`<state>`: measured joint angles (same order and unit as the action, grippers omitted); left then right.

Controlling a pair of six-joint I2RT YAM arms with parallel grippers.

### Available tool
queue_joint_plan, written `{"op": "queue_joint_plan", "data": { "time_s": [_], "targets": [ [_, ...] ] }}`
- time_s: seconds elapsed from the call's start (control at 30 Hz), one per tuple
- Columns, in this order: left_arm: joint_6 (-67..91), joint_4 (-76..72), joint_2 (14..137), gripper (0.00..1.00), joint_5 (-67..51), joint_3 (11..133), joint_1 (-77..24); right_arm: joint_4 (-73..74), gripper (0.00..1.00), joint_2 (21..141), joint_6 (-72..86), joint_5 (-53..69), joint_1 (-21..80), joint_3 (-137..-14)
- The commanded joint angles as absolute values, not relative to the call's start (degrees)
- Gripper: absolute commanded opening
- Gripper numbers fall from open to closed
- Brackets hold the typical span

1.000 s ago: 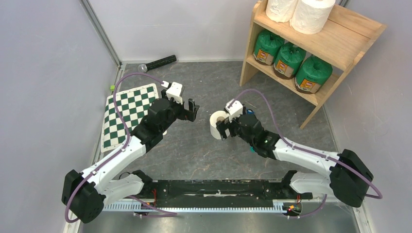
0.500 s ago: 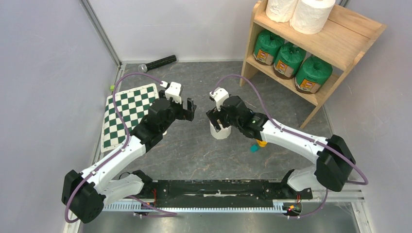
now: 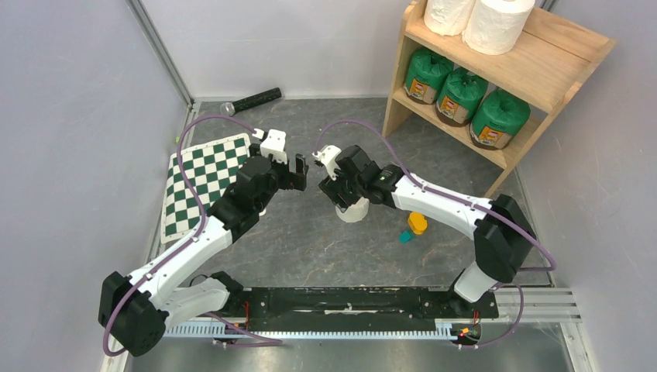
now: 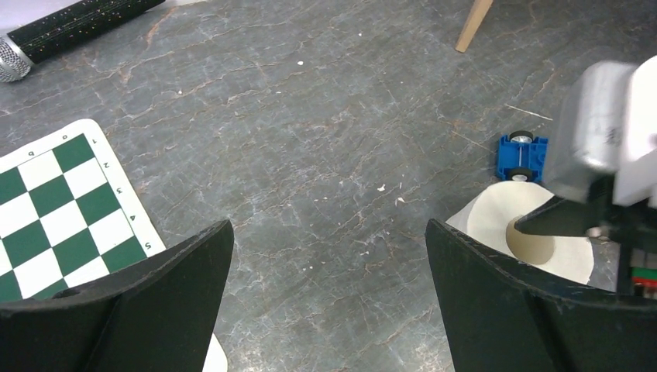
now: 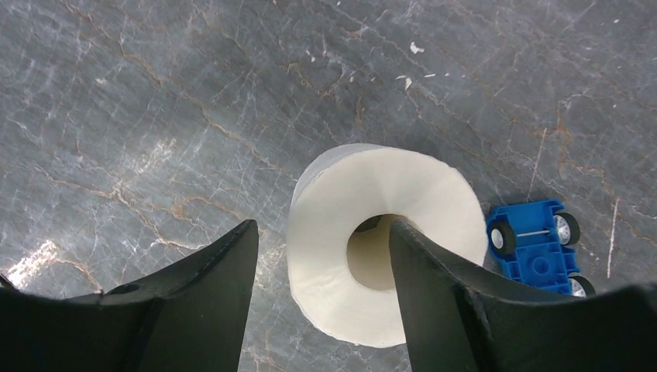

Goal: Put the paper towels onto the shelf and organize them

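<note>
1. From above, the right tool [image 3: 341,192] hides most of the bare white roll [image 3: 355,211]. The frame edge cuts off the two white rolls [image 3: 496,23] on top of the shelf [image 3: 552,74].
2. The bare white roll stands on end mid-bench [image 3: 310,248], with a blue toy car [image 5: 534,244] just beside it.
3. The right tool is open and straddles the roll's wall, one finger in the core and the other outside, clear of the paper.
4. The left tool [image 4: 325,232] gapes empty, left of the roll.

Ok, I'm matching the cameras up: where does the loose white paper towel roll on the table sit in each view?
Top external: the roll stands mid-table, under the right gripper.
Left wrist: the roll, at the right edge.
Right wrist: the roll, centre frame.
Shared landmark: the right gripper, one finger in the roll's core.
</note>
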<state>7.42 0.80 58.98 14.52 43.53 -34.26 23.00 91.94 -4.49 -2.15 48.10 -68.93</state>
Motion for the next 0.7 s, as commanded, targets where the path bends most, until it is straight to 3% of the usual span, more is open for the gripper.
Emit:
{"op": "queue_joint_plan", "data": {
  "time_s": [0.0, 0.3, 0.67],
  "targets": [
    [6.77, -0.35, 58.03, 0.99, 16.38, 45.90, -34.44, 27.53, 0.64, 93.94, -5.98, -0.78, 47.99, -72.71],
    [6.60, 0.81, 58.43, 0.99, 16.11, 46.13, -34.40, 30.07, 0.56, 95.08, -5.98, -1.68, 48.02, -72.16],
    [2.73, -3.30, 61.16, 0.99, 17.06, 49.88, -33.49, 32.91, 0.16, 95.89, -7.85, -1.51, 48.03, -77.23]
  ]
}}
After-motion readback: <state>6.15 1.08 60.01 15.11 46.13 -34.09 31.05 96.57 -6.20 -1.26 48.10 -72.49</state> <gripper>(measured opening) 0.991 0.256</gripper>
